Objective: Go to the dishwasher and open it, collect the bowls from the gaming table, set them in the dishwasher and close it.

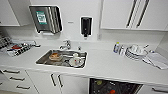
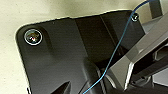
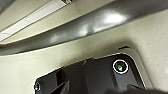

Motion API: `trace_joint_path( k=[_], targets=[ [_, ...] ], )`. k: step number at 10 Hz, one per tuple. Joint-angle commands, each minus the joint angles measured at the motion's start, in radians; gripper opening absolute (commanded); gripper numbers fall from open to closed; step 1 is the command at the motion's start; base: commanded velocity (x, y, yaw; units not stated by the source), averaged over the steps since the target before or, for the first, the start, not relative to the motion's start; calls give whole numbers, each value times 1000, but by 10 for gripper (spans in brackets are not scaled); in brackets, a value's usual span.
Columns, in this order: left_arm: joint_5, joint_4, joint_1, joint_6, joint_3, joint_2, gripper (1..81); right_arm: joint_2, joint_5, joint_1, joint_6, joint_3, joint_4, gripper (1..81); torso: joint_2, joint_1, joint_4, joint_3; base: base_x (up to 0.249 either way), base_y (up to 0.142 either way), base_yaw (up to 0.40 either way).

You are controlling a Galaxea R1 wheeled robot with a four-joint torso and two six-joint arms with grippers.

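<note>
The dishwasher (image 1: pixel 120 88) sits under the white counter at the lower right. Its dark inside shows, with a few coloured items in it. The gaming table is out of view. Some dishware lies in the steel sink (image 1: pixel 42 60): a brownish bowl-like piece (image 1: pixel 55 56) and white pieces (image 1: pixel 76 60). I cannot tell whether these are the task's bowls. In the left wrist view my own dark plate (image 2: pixel 65 55) hangs over a pale surface, with a blue cable across it. The right wrist view has the same kind of plate (image 3: pixel 95 75) near a pale surface and a dark curved band.
A stack of white dishes (image 1: pixel 135 51) and small bottles (image 1: pixel 117 47) stand on the counter at the right, beside a folded cloth (image 1: pixel 157 60). A rack with utensils (image 1: pixel 17 48) is at the left. A towel dispenser (image 1: pixel 46 18) and soap dispenser (image 1: pixel 86 25) hang on the wall.
</note>
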State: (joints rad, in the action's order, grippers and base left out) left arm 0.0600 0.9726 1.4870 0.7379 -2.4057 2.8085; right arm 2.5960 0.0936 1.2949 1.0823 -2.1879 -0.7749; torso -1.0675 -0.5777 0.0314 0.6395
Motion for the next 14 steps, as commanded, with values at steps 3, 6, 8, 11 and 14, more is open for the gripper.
trace_joint_path(
  k=[3, 6, 8, 11, 14],
  targets=[
    [-32, -23, -27, 5, 5, -21, 811, -41, -52, -183, 5, 126, 3, 811, -2, -1, 0, 77, 0, 0, 0],
    [-32, -25, -27, 5, 5, -23, 811, -52, -106, -237, 7, 178, 3, 811, 0, 0, 0, 166, 0, 0, 0],
    [-32, -31, -26, 5, 5, -24, 811, -66, -147, -272, 7, 235, 3, 811, 0, -1, 0, 135, 0, 0, 0],
    [-34, -32, -26, 5, 5, -24, 811, -118, -153, -341, 10, 360, 38, 811, 1, -1, 0, 167, 0, 0, 0],
    [-34, -34, -26, 5, 5, -24, 811, -201, -149, -424, 10, 502, 91, 811, 1, -2, 0, 164, 0, 0, 0]
  ],
)
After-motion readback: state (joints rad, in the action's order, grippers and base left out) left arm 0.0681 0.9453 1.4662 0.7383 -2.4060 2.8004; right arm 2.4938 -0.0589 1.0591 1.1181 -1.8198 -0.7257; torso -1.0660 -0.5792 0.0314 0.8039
